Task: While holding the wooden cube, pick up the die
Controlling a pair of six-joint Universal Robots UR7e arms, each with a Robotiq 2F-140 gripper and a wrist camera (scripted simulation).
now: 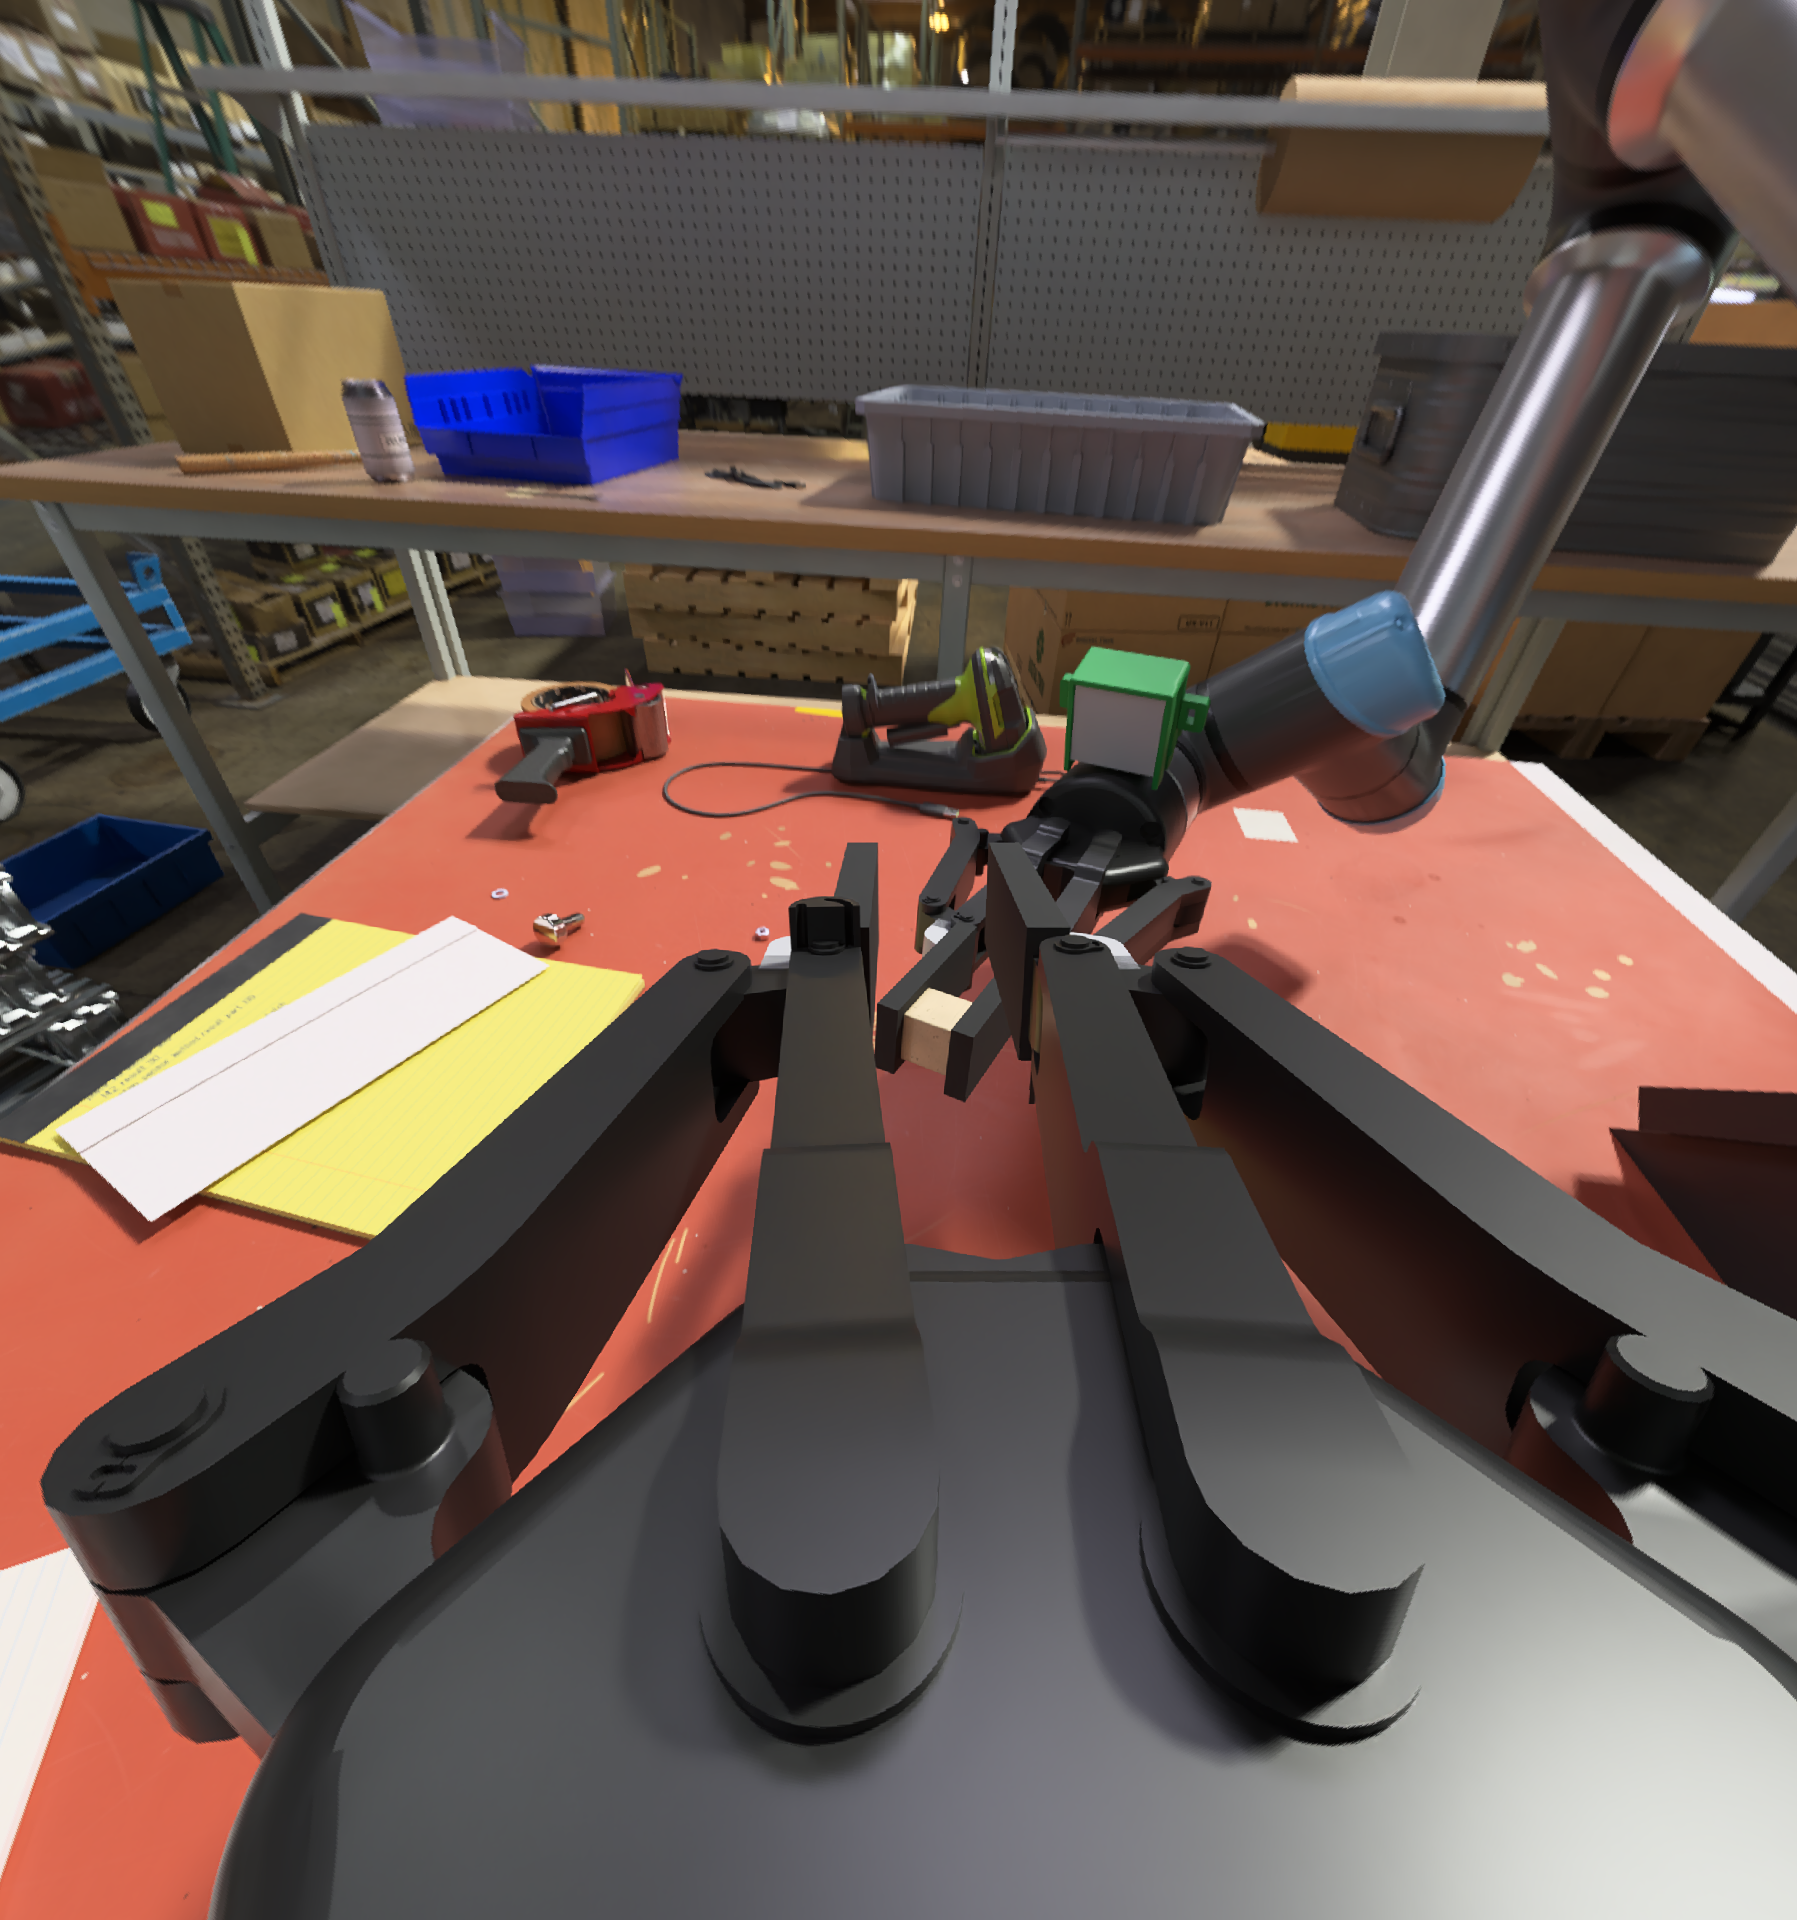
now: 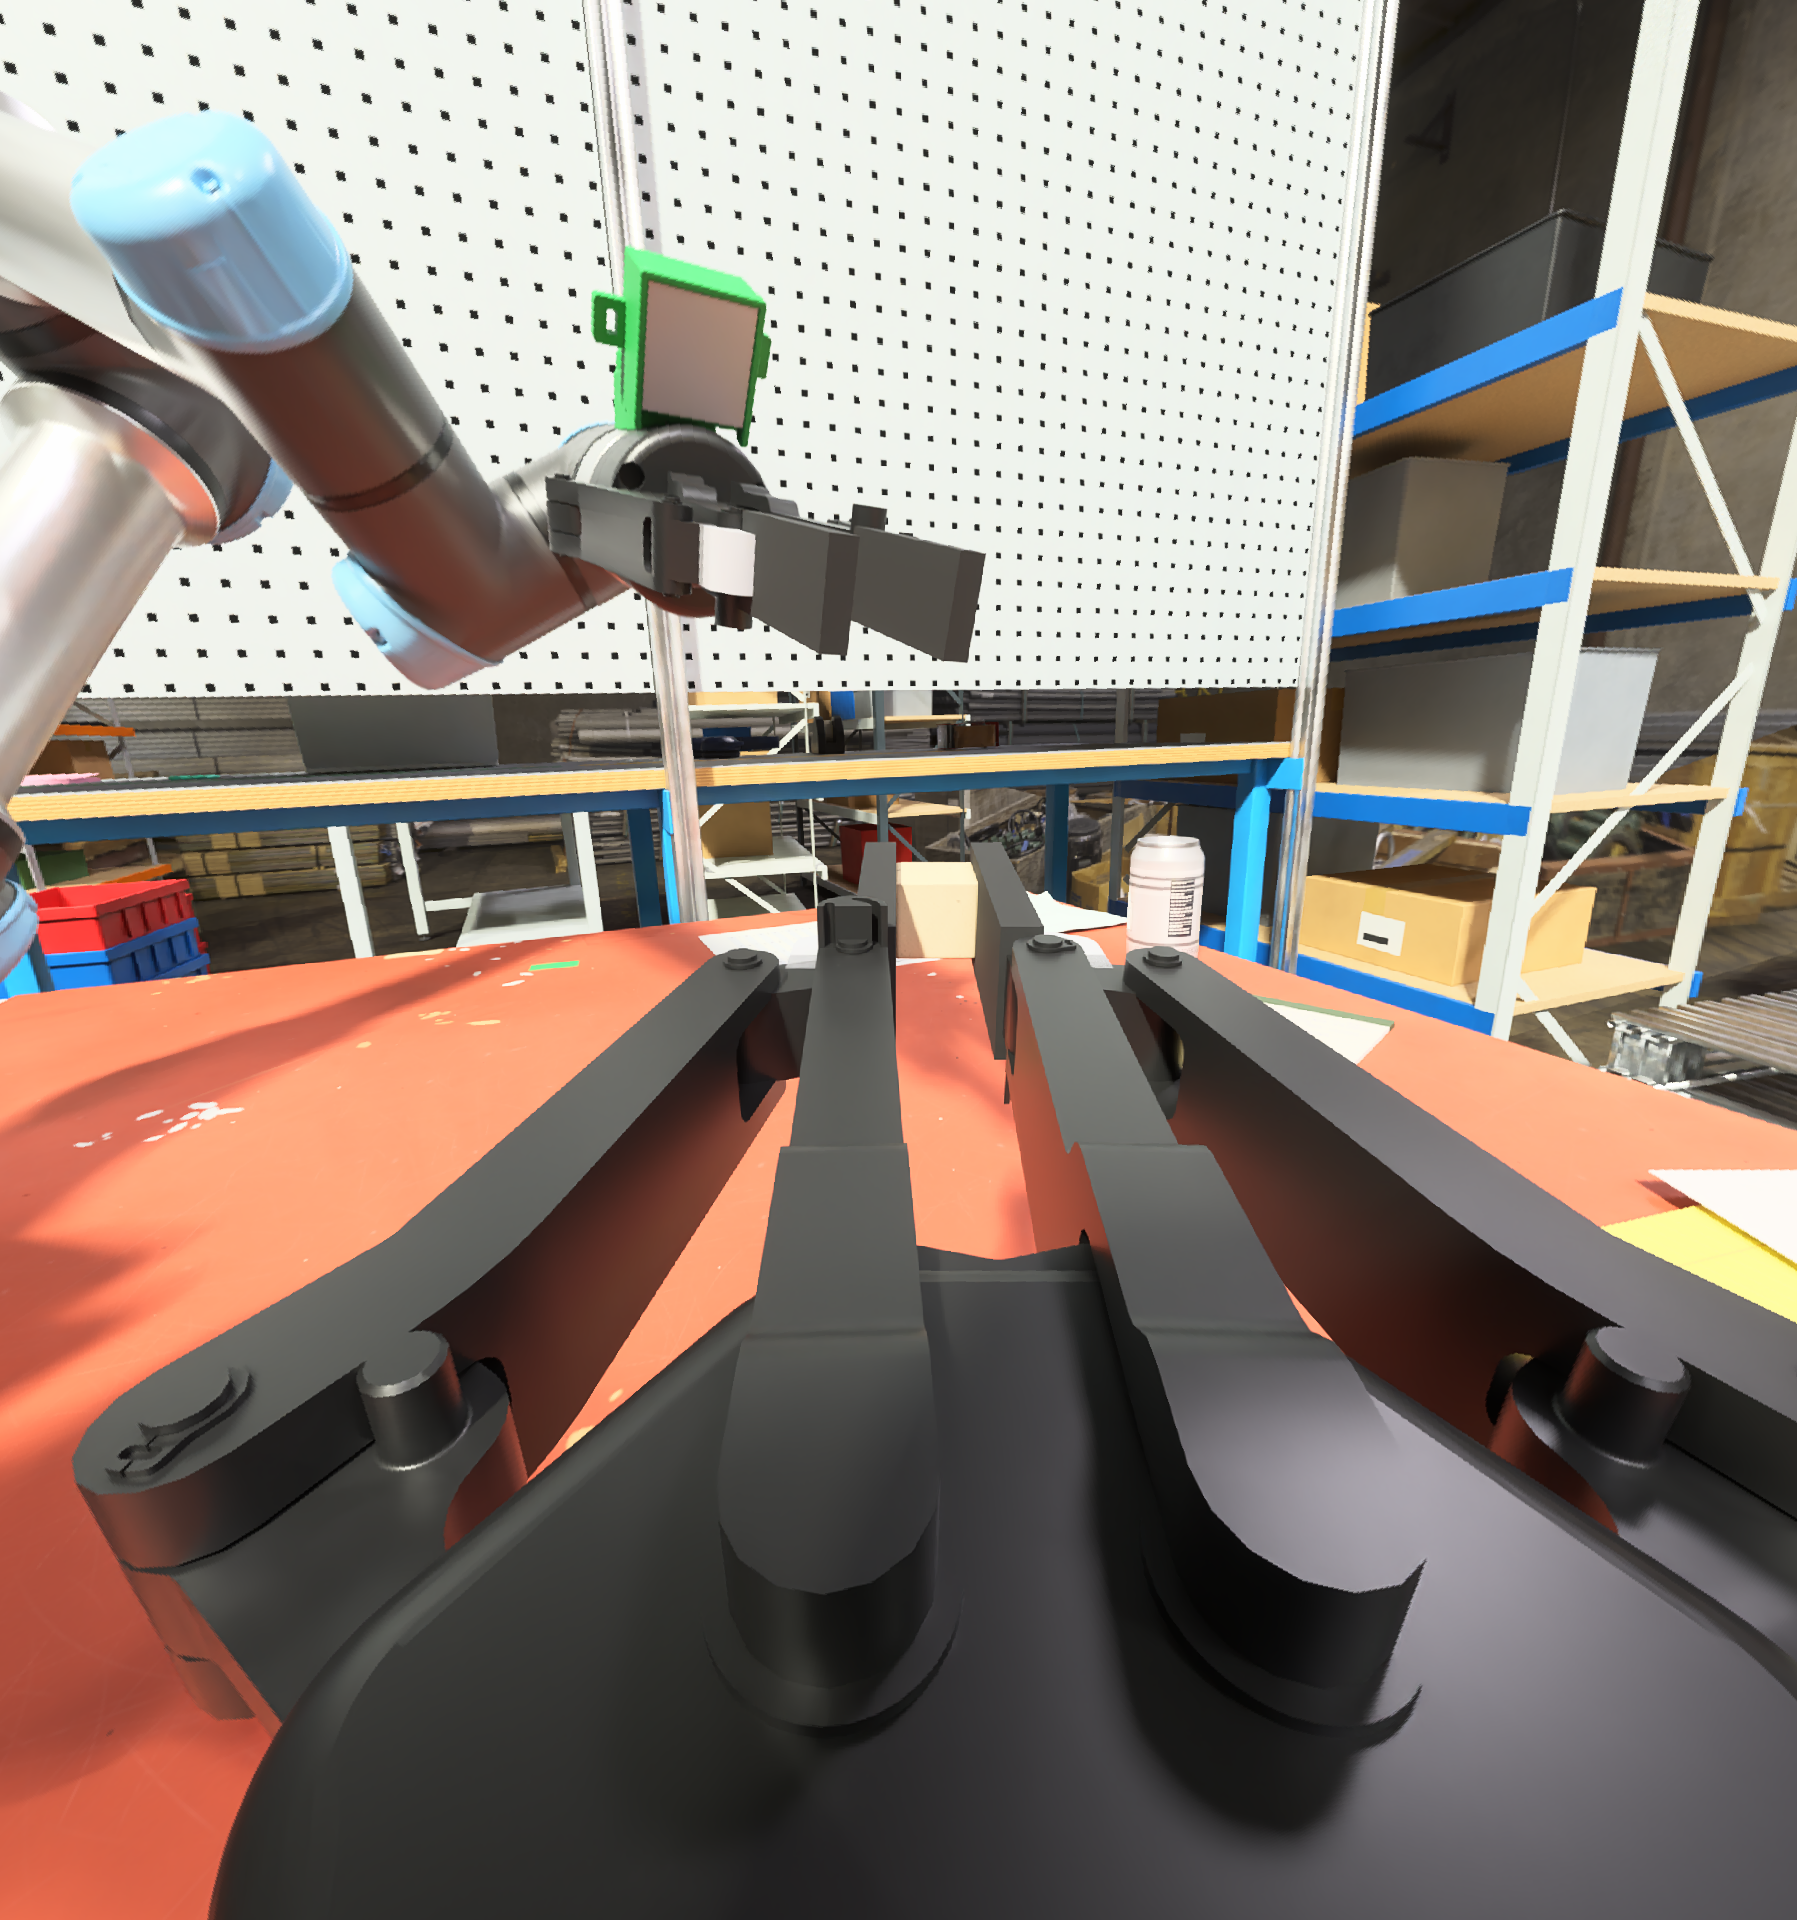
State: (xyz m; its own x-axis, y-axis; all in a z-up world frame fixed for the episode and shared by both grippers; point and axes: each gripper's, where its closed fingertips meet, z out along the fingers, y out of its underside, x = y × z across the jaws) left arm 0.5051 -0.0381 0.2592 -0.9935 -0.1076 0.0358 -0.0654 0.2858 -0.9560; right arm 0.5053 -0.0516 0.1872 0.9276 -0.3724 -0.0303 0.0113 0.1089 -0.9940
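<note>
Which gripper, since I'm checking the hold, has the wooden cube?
The right gripper: the wooden cube sits clamped between its fingertips; the left gripper holds nothing.

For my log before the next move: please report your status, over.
Right gripper shut on wooden cube. Left gripper open, empty. Die not in sight. Right gripper sits directly ahead of the left one.

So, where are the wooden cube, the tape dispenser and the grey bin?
wooden cube [image 1: 932,1029]: left wrist view, its front face.
tape dispenser [image 1: 613,729]: left wrist view, red body.
grey bin [image 1: 1050,468]: left wrist view, front wall.
</note>
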